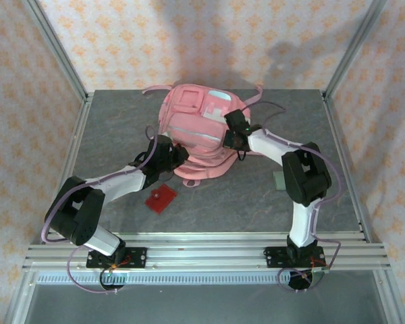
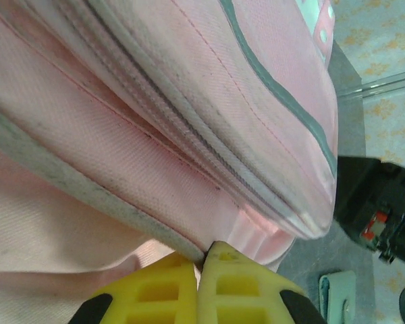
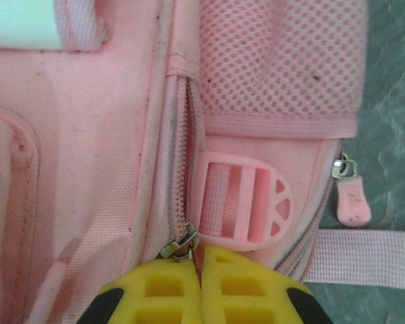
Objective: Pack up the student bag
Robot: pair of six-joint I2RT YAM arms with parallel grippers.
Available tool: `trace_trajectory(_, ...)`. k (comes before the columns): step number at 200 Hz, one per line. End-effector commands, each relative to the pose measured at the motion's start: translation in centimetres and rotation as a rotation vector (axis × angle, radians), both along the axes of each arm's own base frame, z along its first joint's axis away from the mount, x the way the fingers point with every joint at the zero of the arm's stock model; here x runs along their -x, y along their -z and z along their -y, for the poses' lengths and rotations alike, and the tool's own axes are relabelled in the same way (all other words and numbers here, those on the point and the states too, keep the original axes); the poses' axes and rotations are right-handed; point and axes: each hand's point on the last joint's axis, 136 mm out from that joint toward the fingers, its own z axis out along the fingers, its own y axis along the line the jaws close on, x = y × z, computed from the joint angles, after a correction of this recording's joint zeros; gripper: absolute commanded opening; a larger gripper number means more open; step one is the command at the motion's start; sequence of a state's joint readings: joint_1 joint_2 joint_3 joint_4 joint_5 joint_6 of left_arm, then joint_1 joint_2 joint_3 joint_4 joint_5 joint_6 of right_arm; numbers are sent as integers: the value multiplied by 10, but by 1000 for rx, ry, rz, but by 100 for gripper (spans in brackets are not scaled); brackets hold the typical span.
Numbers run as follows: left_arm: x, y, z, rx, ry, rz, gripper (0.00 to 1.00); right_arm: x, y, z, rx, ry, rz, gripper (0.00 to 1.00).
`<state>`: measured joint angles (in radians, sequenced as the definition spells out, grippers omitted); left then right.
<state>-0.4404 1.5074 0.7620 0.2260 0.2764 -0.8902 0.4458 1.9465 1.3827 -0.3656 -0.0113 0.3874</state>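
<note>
Pink student bag (image 1: 196, 135) lies on the grey table (image 1: 121, 121), its inside hidden

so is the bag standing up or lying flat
Lying flat: in the top view the bag rests on the table with its front pockets facing up.
</note>
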Motion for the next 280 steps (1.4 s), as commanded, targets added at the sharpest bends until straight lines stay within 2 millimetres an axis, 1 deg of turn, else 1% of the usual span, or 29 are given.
trace_trajectory(1,-2,2,-37,-111,-99,2,0,-25,-5,90,169,235,60,0)
trace_trajectory(12,-4,2,-38,-124,-101,4,0,-21,-6,83,125,205,62,0)
trace_trajectory(28,-8,1,-42,-142,-104,7,0,-6,-9,76,81,173,61,0)
trace_trajectory(46,-16,-1,-49,-167,-108,13,0,18,-12,64,42,123,53,0)
trace_trajectory(63,-26,-6,-60,-203,-122,24,0,42,-17,51,26,70,49,0)
trace_trajectory(74,-32,-8,-68,-225,-133,28,0,60,-20,34,-2,19,46,0)
trace_trajectory(88,-40,-13,-76,-239,-144,35,0,81,-21,5,-58,-62,29,0)
trace_trajectory(97,-44,-19,-78,-239,-144,42,0,93,-21,-17,-94,-117,19,0)
trace_trajectory(111,-47,-27,-75,-227,-137,54,0,104,-25,-52,-151,-191,20,0)
trace_trajectory(125,-43,-33,-70,-186,-130,57,19,109,-28,-89,-234,-256,21,0)
trace_trajectory(136,-37,-36,-67,-159,-130,57,32,111,-31,-118,-290,-302,27,0)
trace_trajectory(154,-20,-36,-64,-128,-136,55,45,110,-36,-158,-357,-366,31,0)
trace_trajectory(164,-10,-33,-62,-116,-142,49,52,107,-37,-173,-367,-386,31,0)
trace_trajectory(170,-5,-29,-61,-109,-147,43,54,106,-36,-179,-369,-394,30,0)
trace_trajectory(184,4,-18,-58,-93,-152,27,57,103,-32,-186,-375,-400,18,0)
trace_trajectory(198,7,-4,-55,-71,-156,8,59,102,-27,-187,-365,-403,8,0)
trace_trajectory(213,2,6,-52,-67,-165,3,59,101,-22,-184,-334,-394,-9,0)
trace_trajectory(230,-6,26,-61,-129,-206,-32,58,99,-17,-177,-278,-369,-36,0)
trace_trajectory(244,-12,41,-68,-158,-227,-69,58,98,-14,-166,-236,-334,-45,0)
trace_trajectory(255,-17,48,-73,-173,-243,-83,56,96,-13,-156,-211,-299,-61,0)
trace_trajectory(268,-20,57,-84,-231,-277,-106,54,93,-7,-138,-179,-234,-96,0)
trace_trajectory(280,-21,66,-95,-282,-297,-139,52,89,1,-117,-149,-157,-138,0)
